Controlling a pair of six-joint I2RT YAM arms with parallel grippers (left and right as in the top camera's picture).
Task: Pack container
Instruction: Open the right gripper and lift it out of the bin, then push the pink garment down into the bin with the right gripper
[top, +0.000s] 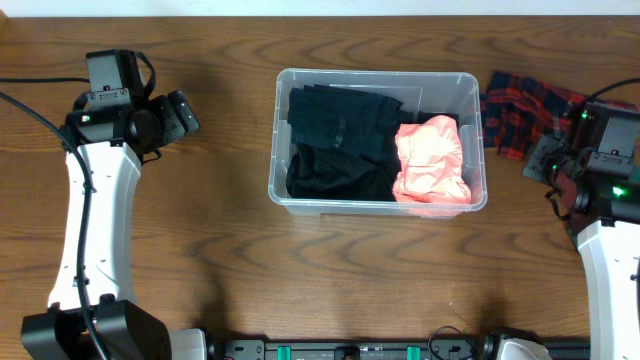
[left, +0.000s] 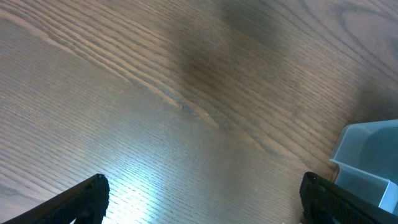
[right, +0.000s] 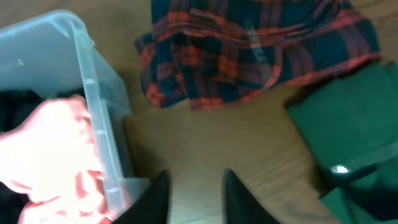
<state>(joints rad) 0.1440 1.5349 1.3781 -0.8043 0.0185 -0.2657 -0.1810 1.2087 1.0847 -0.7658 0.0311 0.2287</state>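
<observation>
Container (right: 102, 155) sits just left of the right tool (right: 194, 178)

Plaid cloth (right: 261, 50) nr container (right: 93, 112), poss. touching

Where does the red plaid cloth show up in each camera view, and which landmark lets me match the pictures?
Overhead: the plaid cloth lies at the upper right, beside the right end of the container.
Left wrist: the cloth is not in view; only a container corner shows at the right edge.
Right wrist: the cloth spreads across the top centre, right of the container wall.
Shared landmark: the clear container.
</observation>
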